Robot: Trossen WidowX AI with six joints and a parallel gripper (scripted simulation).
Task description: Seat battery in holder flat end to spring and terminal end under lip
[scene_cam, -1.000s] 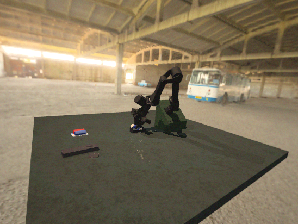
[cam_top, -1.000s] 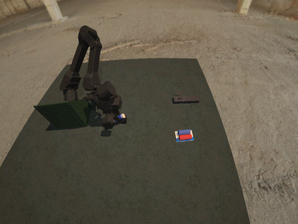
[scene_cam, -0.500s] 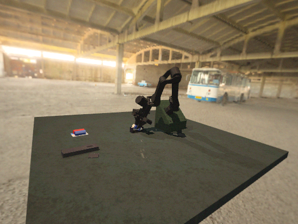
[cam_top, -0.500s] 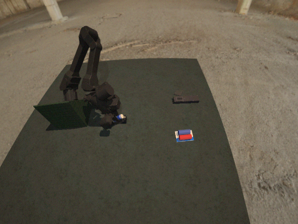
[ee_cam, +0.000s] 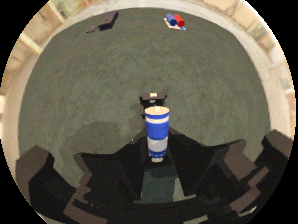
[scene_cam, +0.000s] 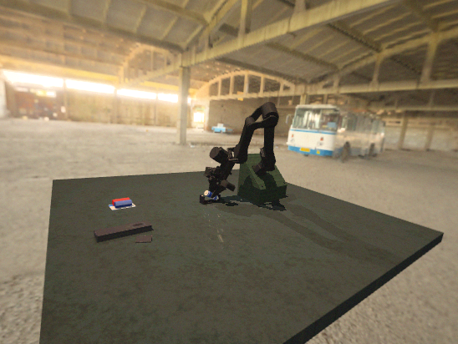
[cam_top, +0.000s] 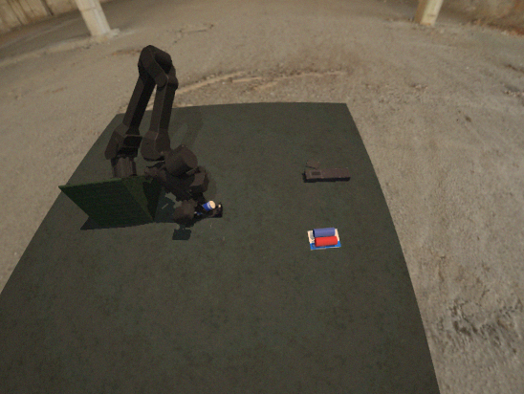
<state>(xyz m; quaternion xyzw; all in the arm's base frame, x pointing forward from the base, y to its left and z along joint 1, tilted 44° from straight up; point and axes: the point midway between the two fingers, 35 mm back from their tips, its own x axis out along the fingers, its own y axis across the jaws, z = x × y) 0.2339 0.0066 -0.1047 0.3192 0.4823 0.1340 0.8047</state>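
Gripping battery (cam_top: pixel 208 206) (scene_cam: pixel 209 194) (ee_cam: pixel 157 131) near holder (cam_top: pixel 219 211) (scene_cam: pixel 203 200) (ee_cam: pixel 145 98); bar (cam_top: pixel 335 174) (scene_cam: pixel 121 231) (ee_cam: pixel 108 21), cylinders (cam_top: pixel 326 241) (scene_cam: pixel 123 203) (ee_cam: pixel 171 20) well apart.

On the dark green mat (cam_top: pixel 249 306) (scene_cam: pixel 201 288) (ee_cam: pixel 200 75), a red cylinder (cam_top: pixel 326 241) (scene_cam: pixel 121 200) (ee_cam: pixel 179 20) and a blue cylinder (cam_top: pixel 324 232) (scene_cam: pixel 123 204) (ee_cam: pixel 171 20) lay side by side upon a white and blue card (cam_top: pixel 311 235) (scene_cam: pixel 114 207) (ee_cam: pixel 175 27). A long dark block (cam_top: pixel 335 174) (scene_cam: pixel 122 232) (ee_cam: pixel 108 20) lay well apart from them, with a small flat dark piece (cam_top: pixel 313 164) (scene_cam: pixel 144 239) (ee_cam: pixel 91 29) near its one end. Behind, on the concrete floor, there stood a white and blue bus (scene_cam: pixel 315 131).
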